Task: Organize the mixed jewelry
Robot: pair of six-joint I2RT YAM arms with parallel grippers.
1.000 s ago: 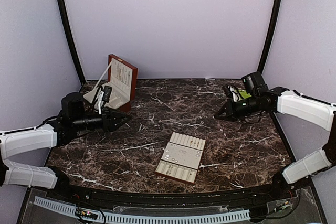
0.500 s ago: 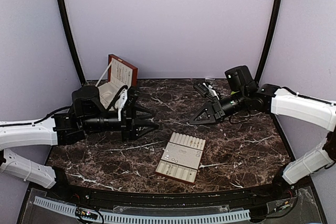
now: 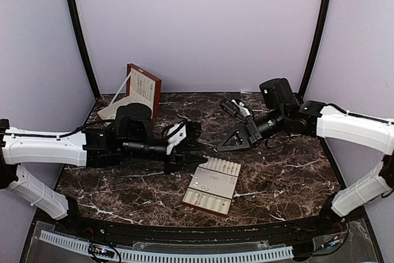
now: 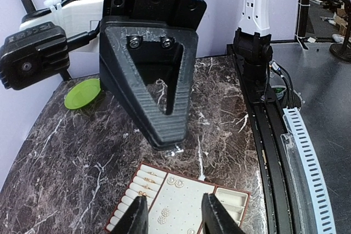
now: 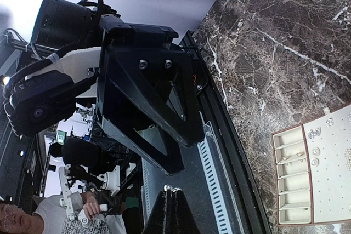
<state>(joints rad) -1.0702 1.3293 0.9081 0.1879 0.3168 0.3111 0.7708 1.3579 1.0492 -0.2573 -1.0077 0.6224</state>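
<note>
Top view: left gripper (image 3: 194, 147) and right gripper (image 3: 225, 144) are tip to tip above the tray (image 3: 220, 165), mid-table by the near edge, with the jewelry (image 3: 209, 182) on it.

Left wrist: fingers (image 4: 137, 217) partly open.

Right wrist: fingers (image 5: 171, 212) pinched together. The risk is crowding: the arms could clash and scatter pieces.

Light: bright, even, overhead
Shadows: soft, faint
Focus: overhead view sharp, wrist views softer
Edges: straight lines bow
</note>
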